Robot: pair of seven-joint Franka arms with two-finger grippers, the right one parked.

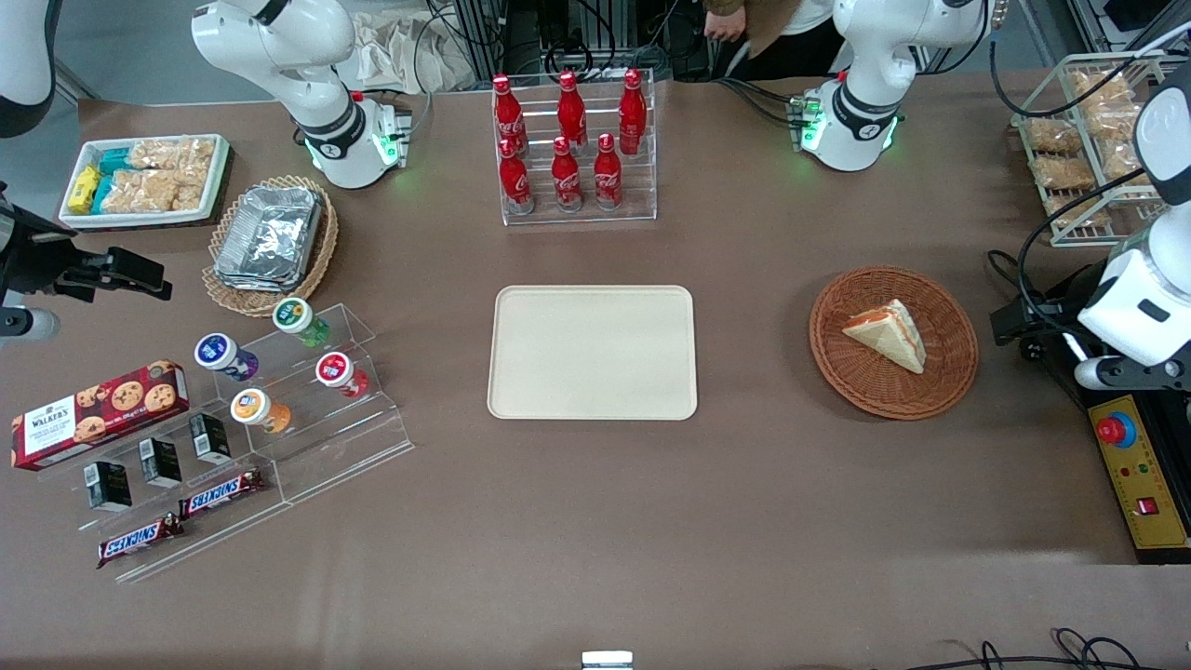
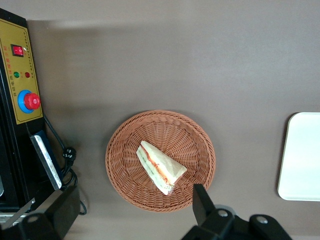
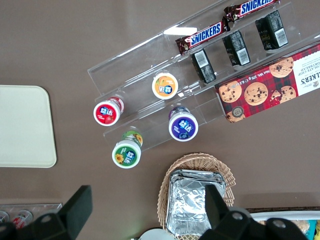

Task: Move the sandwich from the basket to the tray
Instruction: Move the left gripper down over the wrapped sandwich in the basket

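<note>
Brown tabletop (image 1: 744, 521) carries everything. Cream tray (image 1: 593, 352) lies flat at the middle with nothing on it, its corner also in the left wrist view (image 2: 301, 156). Clear rack of red cola bottles (image 1: 569, 144) stands farther from the front camera than the tray. Round reddish-brown basket (image 1: 893, 342) sits on the tabletop beside the tray, toward the working arm's end, apart from it with bare tabletop between. Yellow control box with red stop button (image 1: 1137, 470) sits at the tabletop edge near the basket, nearer the front camera. Tan wicker basket of foil trays (image 1: 270, 244) and stepped clear stand of yogurt cups (image 1: 307, 391) lie toward the parked arm's end. Sandwich (image 1: 887, 333) lies in the basket, roughly centred, white bread wedge with orange filling edge showing; wrist view shows it the same (image 2: 161, 167). Gripper (image 2: 130, 212) hangs above the tabletop over the basket's rim, well clear of the sandwich; fingers (image 2: 202, 202) spread wide apart, holding nothing, one over the basket rim and the other out over the cables beside the control box
</note>
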